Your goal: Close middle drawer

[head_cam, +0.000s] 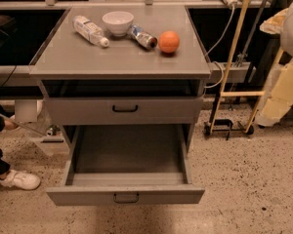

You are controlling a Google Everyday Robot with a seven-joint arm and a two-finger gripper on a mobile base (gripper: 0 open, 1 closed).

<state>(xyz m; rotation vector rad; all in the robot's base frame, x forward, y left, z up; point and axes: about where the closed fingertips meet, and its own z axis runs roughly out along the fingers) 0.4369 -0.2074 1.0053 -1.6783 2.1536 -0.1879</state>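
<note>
I am viewing the middle drawer [125, 196], pulled out toward the near side. The gripper is at the right edge of the frame, fully open. Pushing off-centre would risk a crooked jam.

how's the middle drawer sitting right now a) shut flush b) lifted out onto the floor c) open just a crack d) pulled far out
d: the middle drawer stands far forward of the drawer front above it, its whole tray showing; the gripper is in view at the right edge.
</note>
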